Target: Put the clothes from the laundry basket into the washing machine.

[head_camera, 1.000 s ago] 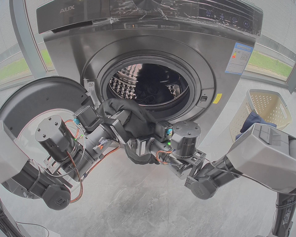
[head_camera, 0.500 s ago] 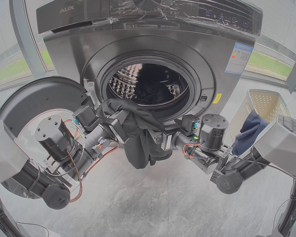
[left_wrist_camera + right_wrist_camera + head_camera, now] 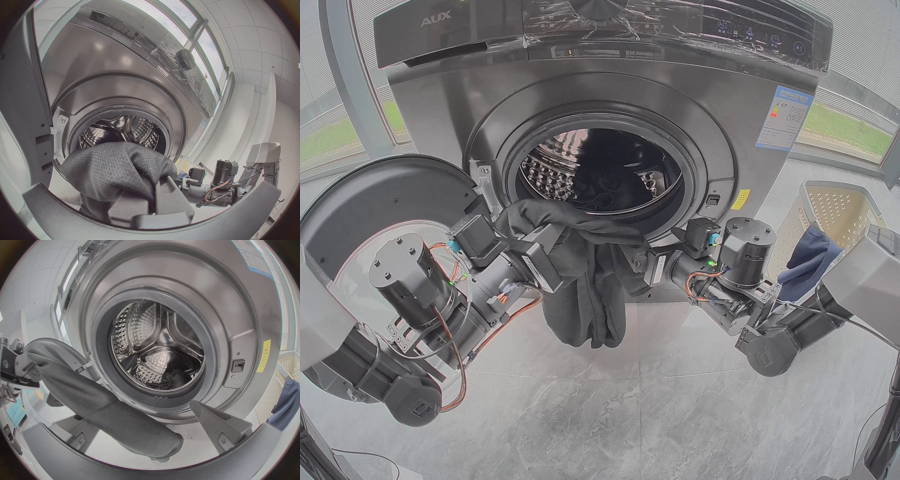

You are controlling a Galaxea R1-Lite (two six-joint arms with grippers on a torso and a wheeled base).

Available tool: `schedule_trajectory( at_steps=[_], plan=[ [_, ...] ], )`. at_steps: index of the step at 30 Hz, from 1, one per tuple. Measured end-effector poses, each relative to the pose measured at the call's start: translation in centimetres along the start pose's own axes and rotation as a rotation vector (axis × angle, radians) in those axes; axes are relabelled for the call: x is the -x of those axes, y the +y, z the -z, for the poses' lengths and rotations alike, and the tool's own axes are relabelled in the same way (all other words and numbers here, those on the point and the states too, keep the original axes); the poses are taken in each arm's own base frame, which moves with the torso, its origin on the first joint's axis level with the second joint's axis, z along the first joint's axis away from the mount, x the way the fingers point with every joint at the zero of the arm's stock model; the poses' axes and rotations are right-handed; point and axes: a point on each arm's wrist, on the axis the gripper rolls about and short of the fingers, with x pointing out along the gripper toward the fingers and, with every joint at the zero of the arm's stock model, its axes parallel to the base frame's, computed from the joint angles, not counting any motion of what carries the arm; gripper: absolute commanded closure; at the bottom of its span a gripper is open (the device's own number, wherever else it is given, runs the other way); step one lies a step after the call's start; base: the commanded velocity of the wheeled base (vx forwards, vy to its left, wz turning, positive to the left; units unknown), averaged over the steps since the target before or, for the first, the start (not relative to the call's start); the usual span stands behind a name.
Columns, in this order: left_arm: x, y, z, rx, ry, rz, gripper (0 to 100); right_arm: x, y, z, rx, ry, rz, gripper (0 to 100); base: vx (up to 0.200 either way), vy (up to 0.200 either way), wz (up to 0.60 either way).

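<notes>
while the left end effector [image 3: 547,244] is clenched on a black garment [image 3: 590,294], most of that cloth hangs down in front of the washing machine [image 3: 444,119], just below the lip of the open port. upper part of the garment is bunched over the left fingers [image 3: 173,200]. lower part dangles loose toward the floor [image 3: 612,406]. right end effector [image 3: 642,265] sits at the garment's right side, near the bottom of the port rim. its jaws are spread wide, i.e. released, w/ a fold of the cloth running across the gap in the right wrist view. can't tell if the cloth touches the pads. door [image 3: 381,194] is swung fully open to the robot's left, behind the left arm. drum [image 3: 600,169] has a dark item [image 3: 178,377] lying at its bottom. laundry basket [image 3: 844,212] stands on the floor to the right of the machine, w/ a blue garment [image 3: 809,256] draped over its near rim, partly hidden by the right arm.
</notes>
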Motion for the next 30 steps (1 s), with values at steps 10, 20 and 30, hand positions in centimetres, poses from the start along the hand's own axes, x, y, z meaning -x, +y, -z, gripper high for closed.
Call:
schedule_trajectory(
  at_steps=[10,20,30],
  plan=[
    [0.1,-0.1,-0.2,0.001,-0.005,0.004,100,-1.0,0.3,2.4,0.005,0.019,-0.006,0,0.0,0.0,0.0],
    [0.1,-0.1,-0.2,-0.001,-0.007,0.004,100,-1.7,2.0,3.7,0.004,0.031,-0.044,0,0.0,0.0,0.0],
    [0.0,-0.1,-0.1,-0.002,-0.001,0.002,100,-2.3,2.9,2.6,-0.004,-0.01,-0.069,0,0.0,0.0,0.0]
  ],
)
